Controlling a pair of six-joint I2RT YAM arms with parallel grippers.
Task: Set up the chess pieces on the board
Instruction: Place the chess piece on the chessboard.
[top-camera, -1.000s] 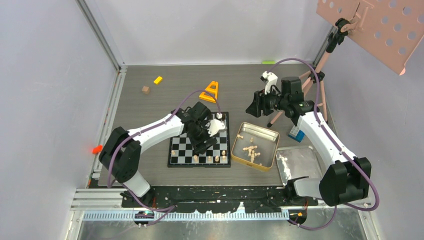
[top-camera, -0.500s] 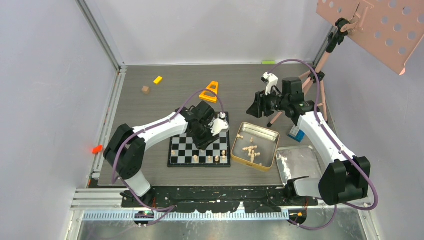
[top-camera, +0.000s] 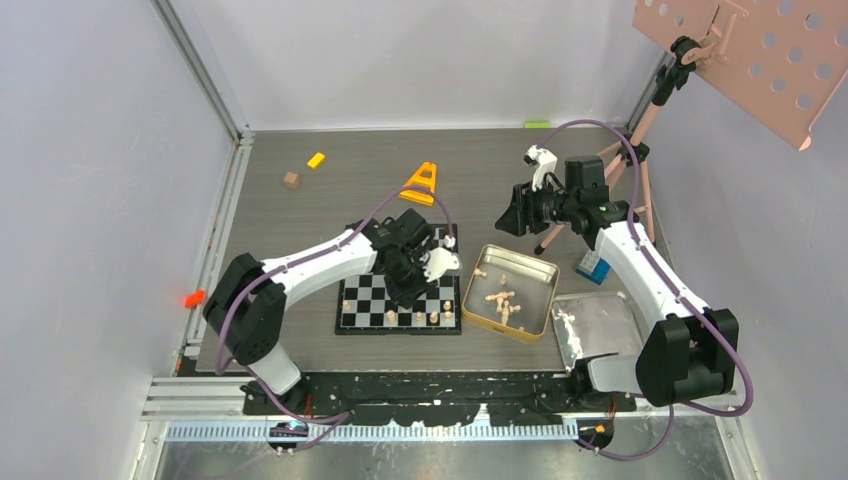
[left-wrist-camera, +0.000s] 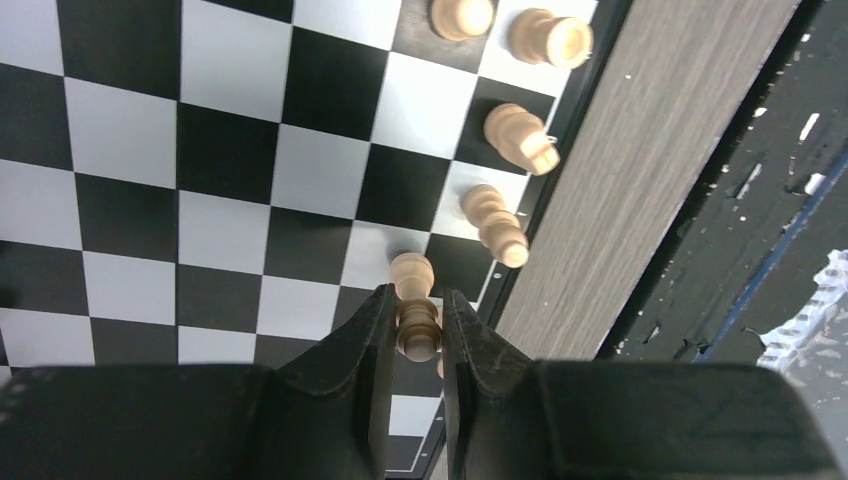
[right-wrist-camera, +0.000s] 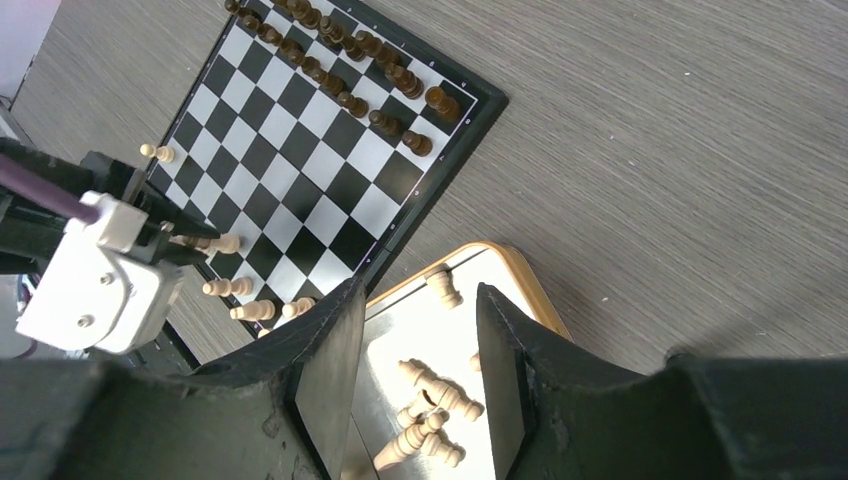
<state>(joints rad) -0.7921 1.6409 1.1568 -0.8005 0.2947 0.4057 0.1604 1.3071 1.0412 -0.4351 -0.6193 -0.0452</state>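
Roughly halfway, maybe a bit past. The board (top-camera: 350, 300) lies on the surface in front of the left arm. The dark pieces (right-wrist-camera: 340, 60) stand in two rows along its far side; that side looks done, though an exact count is not possible. The pale side is nearly half set up: a few pale pieces (left-wrist-camera: 520, 138) stand upright in the row at the near edge, mostly toward the right corner, and one more stands alone toward the other end of that side. The left hand (left-wrist-camera: 417, 300) is low over that edge, fingers narrowed onto one upright pale piece (left-wrist-camera: 410, 270) whose base looks to be on a square just inside the edge row; whether it is being set down or adjusted is not clear. The rest of the pale set (right-wrist-camera: 430, 400) lies tipped over in a loose heap in the gold tin (top-camera: 545, 275) just right of the board. The right hand (right-wrist-camera: 418, 292) hangs above the tin's far end, jaws partly apart, nothing in them. Left to do, as I judge it: fetch each piece from the tin and fill both pale rows.
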